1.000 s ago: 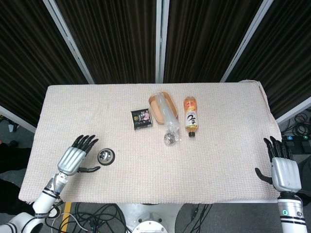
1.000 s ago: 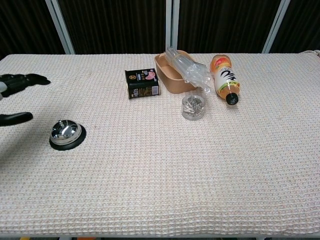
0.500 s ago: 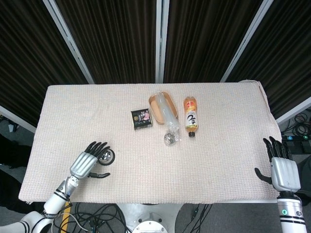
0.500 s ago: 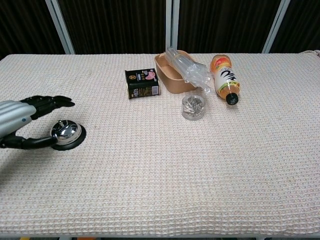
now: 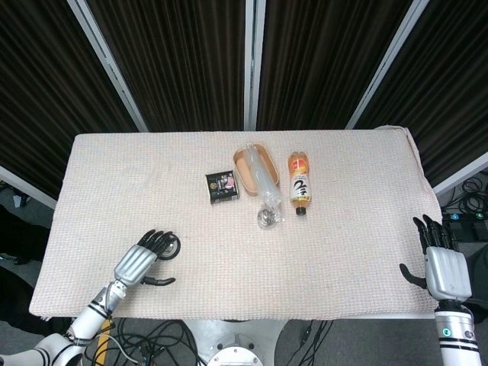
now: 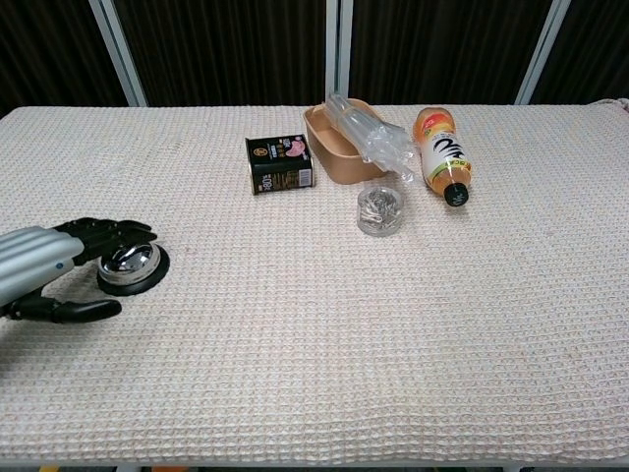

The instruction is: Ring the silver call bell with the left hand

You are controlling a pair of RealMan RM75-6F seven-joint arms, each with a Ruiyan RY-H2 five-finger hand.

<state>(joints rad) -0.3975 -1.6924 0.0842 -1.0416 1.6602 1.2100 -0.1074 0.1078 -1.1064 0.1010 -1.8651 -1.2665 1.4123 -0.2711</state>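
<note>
The silver call bell on its black base sits at the front left of the table, largely covered in the head view, where only its rim shows. My left hand lies over it from the near left, fingers stretched across the bell's top and thumb apart above the cloth. Whether the fingers touch the bell's button I cannot tell. It holds nothing. My right hand hovers at the table's right front corner, fingers spread, empty.
At the table's back middle stand a small dark box, a tan tray with clear plastic cups lying over it, a lying orange bottle and a round clear tub of clips. A woven cloth covers the table.
My left hand has swung from left of the bell to the right and toward the front edge, so its fingers now cover the bell's top. The right hand has stayed still.
</note>
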